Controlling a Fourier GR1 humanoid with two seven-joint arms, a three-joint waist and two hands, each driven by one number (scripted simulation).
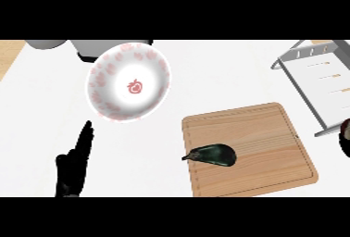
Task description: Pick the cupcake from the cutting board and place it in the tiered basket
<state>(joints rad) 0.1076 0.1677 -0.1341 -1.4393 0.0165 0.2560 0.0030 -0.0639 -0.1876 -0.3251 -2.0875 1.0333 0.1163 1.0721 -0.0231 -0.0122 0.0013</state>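
black right hand (345, 137), cut off at 3 o'clock: holding the cupcake. dark green aubergine (213, 155) on the rectangular wooden cutting board (273, 139) lies 9-to-3, stem toward 9 o'clock. left hand (74, 166) straight-fingered.

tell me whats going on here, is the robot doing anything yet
Yes, it has picked up the cupcake. The left hand rests open near the lower left edge, fingers up, touching nothing. The right hand is not clearly in view. A dark eggplant-like item lies on the wooden cutting board; part of the cupcake is visible in the right hand. A white bowl with red marks sits left of the board, and the grey tiered basket stands at the right edge, apparently holding nothing.
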